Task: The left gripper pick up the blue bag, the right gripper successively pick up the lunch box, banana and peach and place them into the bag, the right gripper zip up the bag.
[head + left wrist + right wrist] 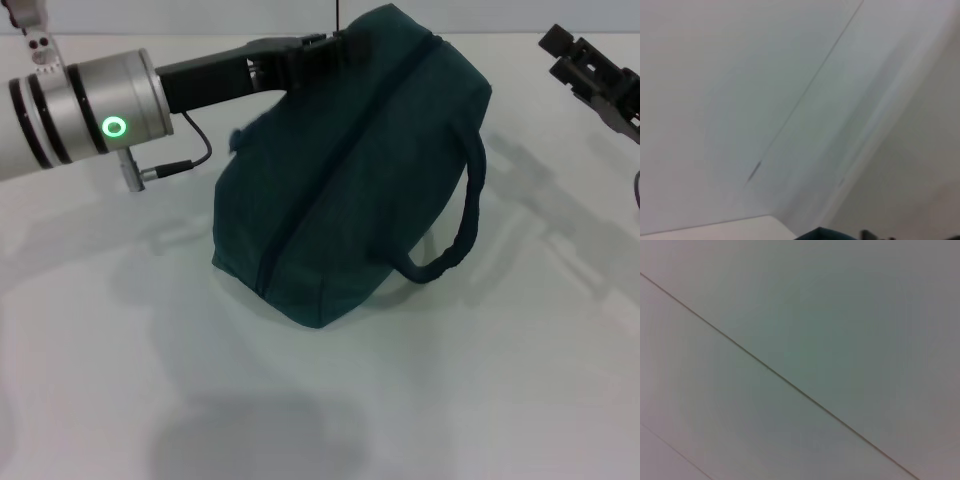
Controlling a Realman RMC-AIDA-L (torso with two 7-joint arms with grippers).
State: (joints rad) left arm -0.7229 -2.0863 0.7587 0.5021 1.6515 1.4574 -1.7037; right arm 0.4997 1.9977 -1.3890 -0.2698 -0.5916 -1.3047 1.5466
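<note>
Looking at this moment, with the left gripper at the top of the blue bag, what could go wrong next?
1. The left gripper meets the blue bag only at its far top edge, so the soft fabric might slip or sag.
2. The bag leans and its zipper looks closed; no lunch box, banana or peach shows, so releasing it may let it tip.
3. The right gripper sits far aside, unable to help quickly.

The bag [350, 170] sits on the white table [420, 400], mid-scene, its zipper running from the far top down to the near left corner, closed along the visible length; one handle [455, 235] loops out on the right side; the left gripper [305, 55] reaches in from the left, touching the bag's far top edge; the right gripper [600, 80] is at the far right, well apart from the bag.
</note>
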